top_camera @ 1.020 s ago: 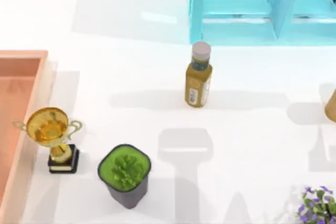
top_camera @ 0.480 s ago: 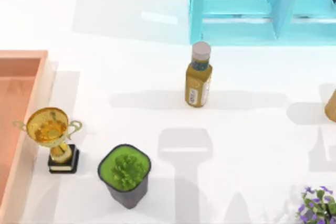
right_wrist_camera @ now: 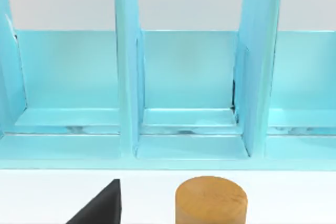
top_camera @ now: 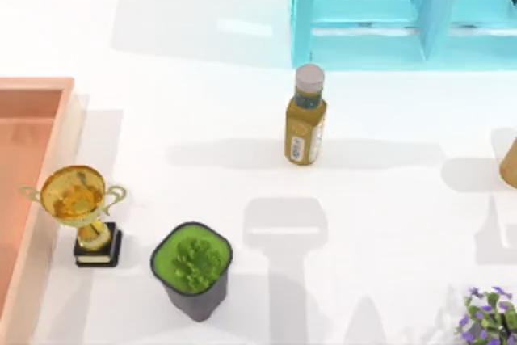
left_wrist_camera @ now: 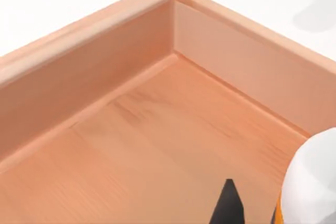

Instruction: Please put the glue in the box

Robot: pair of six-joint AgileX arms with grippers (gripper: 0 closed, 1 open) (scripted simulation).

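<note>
The left gripper [left_wrist_camera: 247,216] is over the box [left_wrist_camera: 131,145] interior, with the glue [left_wrist_camera: 312,182] right beside its dark fingertip [left_wrist_camera: 228,205]. It looks clamped on the bottle, though I can't tell for sure. Glue hangs above the box floor near a corner (cap direction and long axis hidden). Right arm's parked facing the teal shelf [right_wrist_camera: 184,77].

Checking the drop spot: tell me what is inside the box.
In the left wrist view, the box shows a bare wooden floor. The glue and a dark end effector finger cover one corner of it.
</note>
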